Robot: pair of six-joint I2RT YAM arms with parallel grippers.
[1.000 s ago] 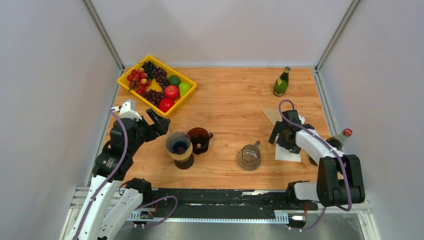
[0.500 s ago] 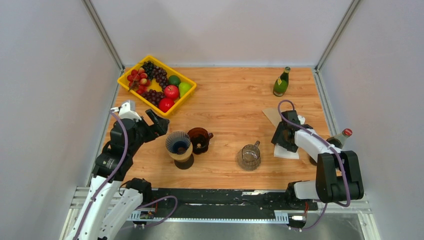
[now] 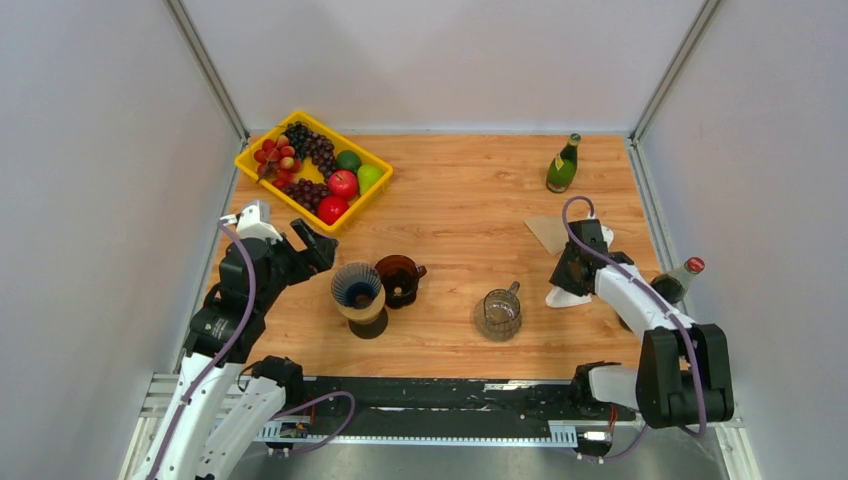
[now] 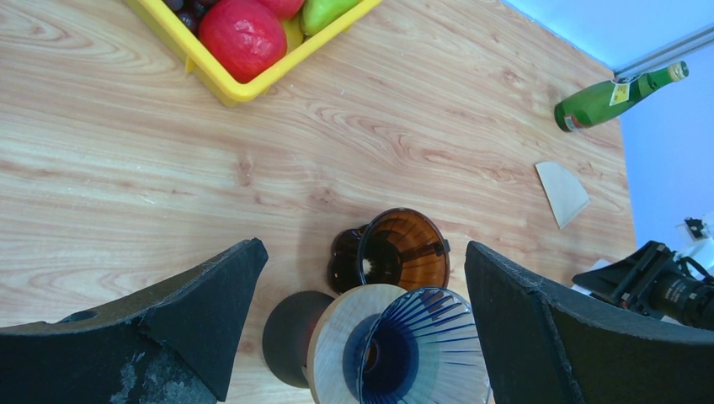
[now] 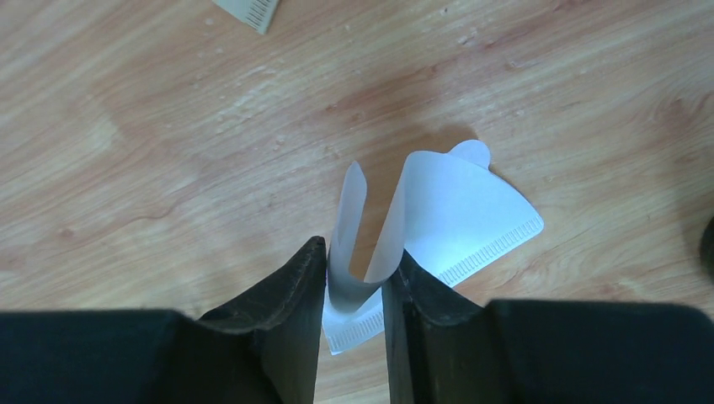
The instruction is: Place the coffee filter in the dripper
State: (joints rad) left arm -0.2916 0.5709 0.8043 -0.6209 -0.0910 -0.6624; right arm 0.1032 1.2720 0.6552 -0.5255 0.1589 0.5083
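On counter (image 3: 460, 210) at right side, white coffee filter (image 5: 455, 210) sat fan-shaped, crimped seam along edge, one flap curled upright; well apart from dripper (image 3: 357, 288); right gripper (image 5: 354, 282) stood narrow, pinching filter's folded near edge, rest of paper resting on wood beyond; left gripper (image 3: 318, 243) gaped wide beside dripper; one second before, filter lay flatter, larger under gripper; now bunched, gripper shifted slightly back.
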